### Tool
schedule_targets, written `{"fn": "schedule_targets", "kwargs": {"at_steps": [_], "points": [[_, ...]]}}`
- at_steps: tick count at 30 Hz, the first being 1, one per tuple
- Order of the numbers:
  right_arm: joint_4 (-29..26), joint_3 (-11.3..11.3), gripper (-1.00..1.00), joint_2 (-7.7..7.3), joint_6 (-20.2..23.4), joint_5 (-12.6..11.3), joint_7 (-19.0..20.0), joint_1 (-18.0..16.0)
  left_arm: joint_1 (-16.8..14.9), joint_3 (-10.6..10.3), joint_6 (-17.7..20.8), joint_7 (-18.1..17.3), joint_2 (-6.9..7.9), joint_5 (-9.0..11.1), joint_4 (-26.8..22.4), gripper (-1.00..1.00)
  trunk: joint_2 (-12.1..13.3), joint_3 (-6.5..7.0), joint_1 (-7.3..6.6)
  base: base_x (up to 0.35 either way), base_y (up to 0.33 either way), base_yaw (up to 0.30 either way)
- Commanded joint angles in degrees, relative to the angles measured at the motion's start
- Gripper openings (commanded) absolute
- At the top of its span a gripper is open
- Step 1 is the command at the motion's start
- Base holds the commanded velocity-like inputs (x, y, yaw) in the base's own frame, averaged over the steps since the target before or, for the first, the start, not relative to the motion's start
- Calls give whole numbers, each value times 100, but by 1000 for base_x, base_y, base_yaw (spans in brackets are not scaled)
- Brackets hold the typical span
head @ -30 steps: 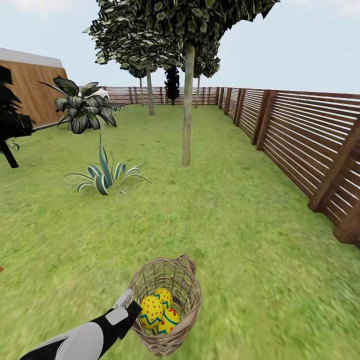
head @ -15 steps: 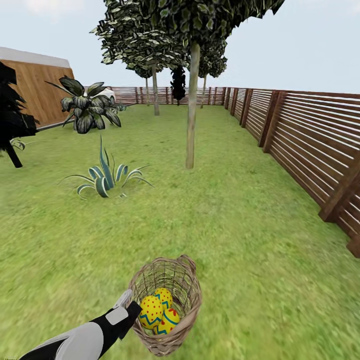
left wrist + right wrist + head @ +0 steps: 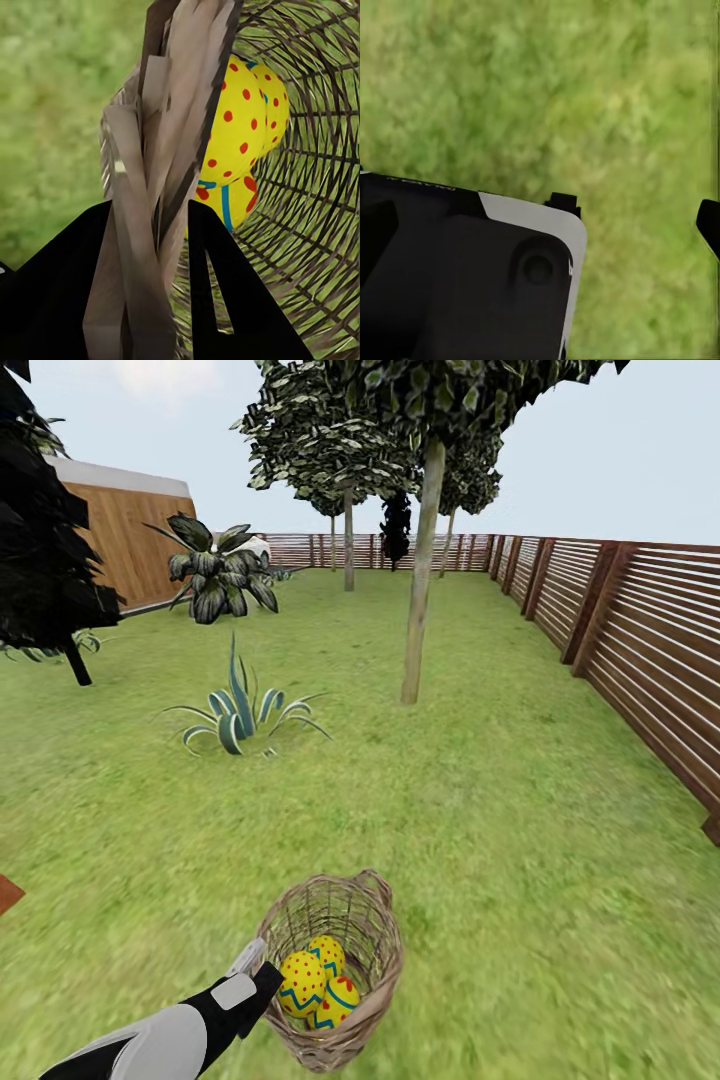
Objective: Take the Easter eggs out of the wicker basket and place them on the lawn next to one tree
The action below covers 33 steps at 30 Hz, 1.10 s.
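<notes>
The left gripper point(image 3: 256, 970) is clamped on the rim of the wicker basket point(image 3: 372, 950), a dark finger point(image 3: 217, 285) on each side of the woven wall in the left wrist view; the basket hangs tilted above the lawn point(image 3: 480, 790) with the three Easter eggs point(image 3: 318, 978) nested inside; the tree point(image 3: 420, 580) stands well ahead, beyond the agave point(image 3: 238, 715). To carry well, keep the basket's mouth up so no egg rolls out, and approach the trunk slowly; the right gripper point(image 3: 637, 214) looks spread and empty over grass, though its fingertips barely show. No brand, label or writing is legible anywhere.
</notes>
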Motion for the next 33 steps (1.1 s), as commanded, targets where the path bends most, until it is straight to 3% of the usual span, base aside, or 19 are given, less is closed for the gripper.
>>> {"fn": "schedule_targets", "kwargs": {"at_steps": [1, 33], "points": [[24, -49, 100, -4, -39, 48, 8, -11, -8, 72, 11, 18, 0, -36, 1, -100, -12, -11, 7, 310, -121, 6], [33, -49, 100, 1, -30, 51, 8, -11, -8, 72, 11, 18, 0, -36, 1, -100, -12, -11, 7, 310, -121, 15]]}}
